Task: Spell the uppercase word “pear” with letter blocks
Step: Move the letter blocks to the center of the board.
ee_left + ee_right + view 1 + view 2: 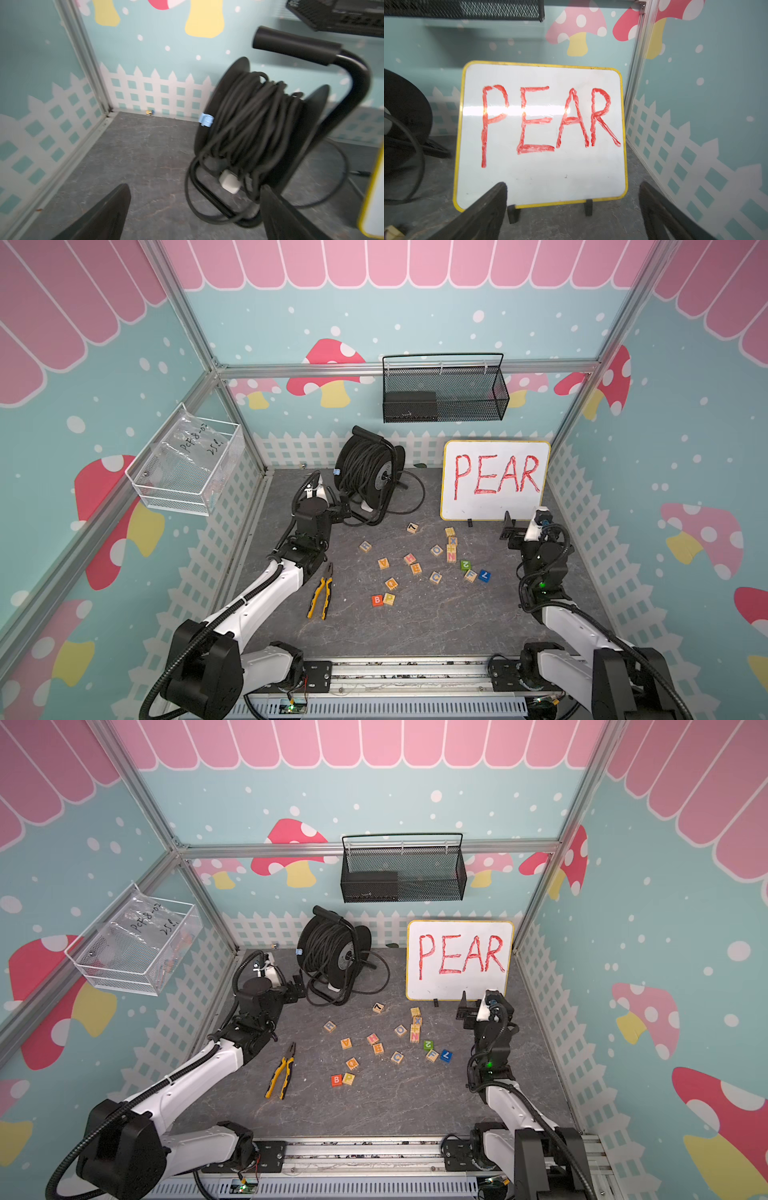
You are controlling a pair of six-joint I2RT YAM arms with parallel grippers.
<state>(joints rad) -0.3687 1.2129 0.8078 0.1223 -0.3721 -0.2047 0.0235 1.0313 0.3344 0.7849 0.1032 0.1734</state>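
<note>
Fingers spread wide and holding nothing, the left gripper (pixel 196 188) faces a black cable reel (pixel 255 128). The right gripper (pixel 573 185), equally open and empty, faces a whiteboard (pixel 542 128) lettered PEAR. In a top view the letter blocks (pixel 416 568) lie scattered mid-frame on the grey table (pixel 415 626), apart from both arms. The R block (pixel 365 546) is leftmost, with the A block (pixel 383 563) and E block (pixel 416 568) lower right of it. The P block (pixel 389 598) is lowest, touching a red B cube (pixel 377 600).
</note>
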